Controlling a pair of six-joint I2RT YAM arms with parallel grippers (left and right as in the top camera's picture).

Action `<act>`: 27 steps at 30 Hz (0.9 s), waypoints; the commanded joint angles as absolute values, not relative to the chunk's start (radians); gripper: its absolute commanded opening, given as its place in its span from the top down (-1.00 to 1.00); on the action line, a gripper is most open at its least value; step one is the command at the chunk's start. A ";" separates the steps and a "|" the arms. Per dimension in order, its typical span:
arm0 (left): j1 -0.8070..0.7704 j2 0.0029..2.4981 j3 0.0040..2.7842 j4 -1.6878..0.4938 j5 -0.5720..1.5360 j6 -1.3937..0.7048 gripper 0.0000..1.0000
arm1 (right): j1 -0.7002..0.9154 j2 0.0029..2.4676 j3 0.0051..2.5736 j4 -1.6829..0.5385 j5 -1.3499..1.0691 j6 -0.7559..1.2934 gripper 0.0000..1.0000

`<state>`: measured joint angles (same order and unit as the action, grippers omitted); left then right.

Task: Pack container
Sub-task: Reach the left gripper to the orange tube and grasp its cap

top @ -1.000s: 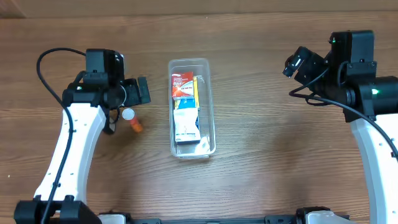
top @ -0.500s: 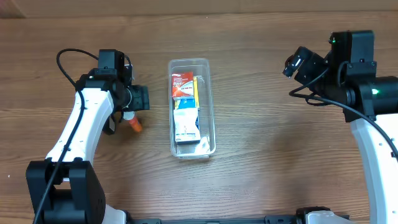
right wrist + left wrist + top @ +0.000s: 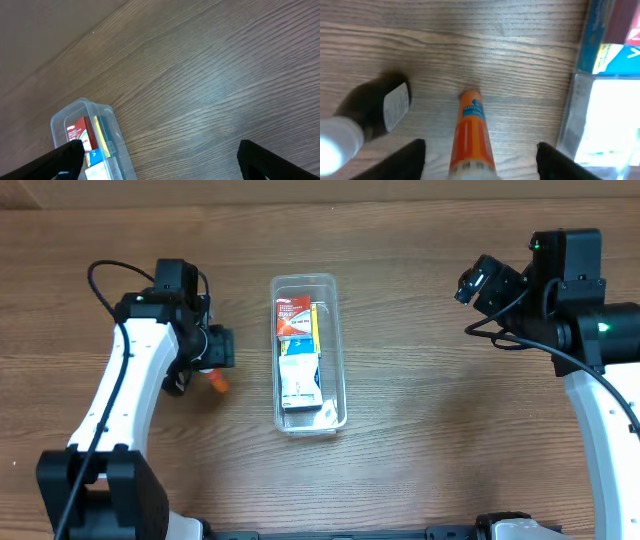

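The clear plastic container (image 3: 339, 350) stands in the middle of the table with a red-and-white box (image 3: 292, 317) and white and blue boxes inside. It also shows in the left wrist view (image 3: 570, 125) and the right wrist view (image 3: 62, 120). An orange tube with a white cap (image 3: 216, 380) lies left of it. My left gripper (image 3: 210, 358) is open right above the tube, whose body (image 3: 471, 132) lies between the spread fingers (image 3: 479, 162). My right gripper (image 3: 478, 280) is open and empty, high at the far right (image 3: 160, 160).
A dark object with a white label (image 3: 392, 102) lies left of the tube in the left wrist view. A cable loops (image 3: 100, 275) from the left arm. Bare wood lies between the container and the right arm.
My left gripper has swung back and down from beside the container to over the orange tube. The right arm has not moved.
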<state>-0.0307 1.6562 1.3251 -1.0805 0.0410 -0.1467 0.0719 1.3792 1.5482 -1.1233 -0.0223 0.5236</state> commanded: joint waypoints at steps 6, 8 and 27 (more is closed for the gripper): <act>-0.025 1.625 1.359 -1.109 0.019 -0.135 0.02 | 0.068 1.372 1.553 -1.121 -0.020 0.528 -1.00; -0.025 1.625 1.359 -1.116 0.019 -0.134 -0.19 | 0.068 1.372 1.553 -1.121 -0.020 0.528 -1.00; -0.025 1.643 1.358 -1.131 0.072 -0.134 -0.16 | 0.068 1.372 1.553 -1.121 -0.020 0.528 -1.00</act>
<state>-0.0307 1.6417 1.3361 -1.1263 0.0372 -0.1387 0.0719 1.3792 1.5482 -1.1233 -0.0223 0.5236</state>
